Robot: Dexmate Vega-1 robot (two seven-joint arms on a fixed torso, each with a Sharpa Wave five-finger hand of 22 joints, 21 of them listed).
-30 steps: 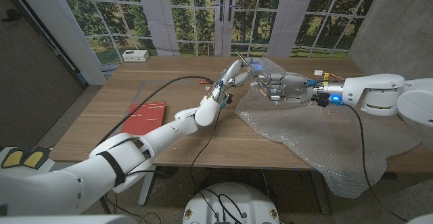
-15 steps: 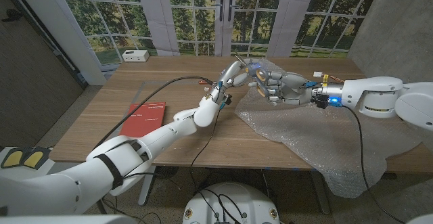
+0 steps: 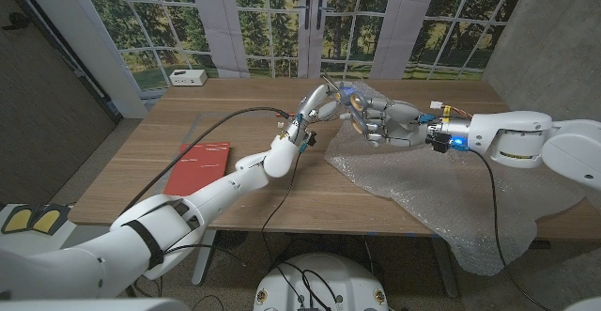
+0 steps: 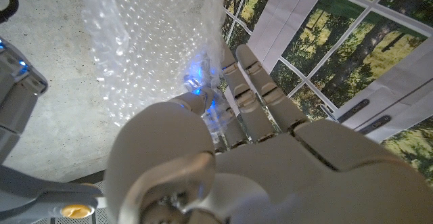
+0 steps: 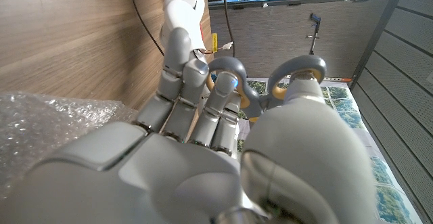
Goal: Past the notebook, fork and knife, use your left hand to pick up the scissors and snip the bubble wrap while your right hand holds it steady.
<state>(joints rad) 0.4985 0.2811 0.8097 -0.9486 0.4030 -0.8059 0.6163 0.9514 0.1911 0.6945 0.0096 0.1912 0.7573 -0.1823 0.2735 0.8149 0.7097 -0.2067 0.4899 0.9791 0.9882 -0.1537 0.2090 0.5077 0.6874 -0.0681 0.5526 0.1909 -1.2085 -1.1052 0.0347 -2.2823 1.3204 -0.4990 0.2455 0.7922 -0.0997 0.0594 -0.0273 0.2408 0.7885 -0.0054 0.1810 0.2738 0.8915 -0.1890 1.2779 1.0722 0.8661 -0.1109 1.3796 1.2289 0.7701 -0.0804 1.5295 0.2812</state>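
Note:
Over the table's middle, my left hand (image 3: 317, 101) (image 4: 270, 163) holds a raised fold of bubble wrap (image 3: 368, 93) (image 4: 149, 41). One grey handle with a yellow lining (image 4: 61, 207) shows beside that hand. My right hand (image 3: 385, 121) (image 5: 203, 156) holds the scissors close to the bubble wrap. The scissors' two grey handle loops (image 5: 233, 72) show just past its fingers. The rest of the sheet (image 3: 470, 189) (image 5: 40, 116) lies over the table's right side and hangs off the front edge.
A red notebook (image 3: 202, 163) lies on the table's left part. A white box (image 3: 188, 77) stands at the far left corner. Black cables (image 3: 225, 118) run along both arms. Windows and a door stand behind the wooden table (image 3: 235, 198).
Both hands have shifted slightly to the left and away from me, with the right hand holding the scissors near the wrap. The notebook and the sheet on the table have not moved.

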